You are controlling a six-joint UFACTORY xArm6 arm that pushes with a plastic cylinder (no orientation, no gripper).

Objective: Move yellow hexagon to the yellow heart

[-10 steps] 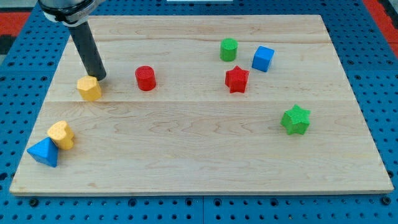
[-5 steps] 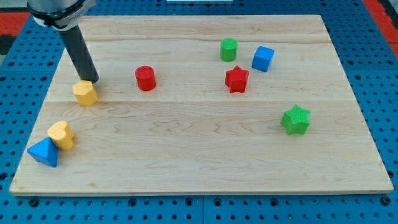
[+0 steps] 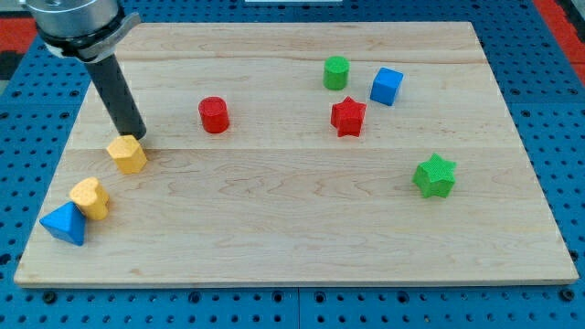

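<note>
My tip (image 3: pixel 135 137) touches the yellow hexagon (image 3: pixel 127 153) just below it; this rod has no hand to open. An off-centre push could spin it past the yellow heart (image 3: pixel 90 196) further below-left.

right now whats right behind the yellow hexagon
My tip stands against the yellow hexagon at its upper edge; the contact point is hidden by the block. Beyond is bare board.
</note>
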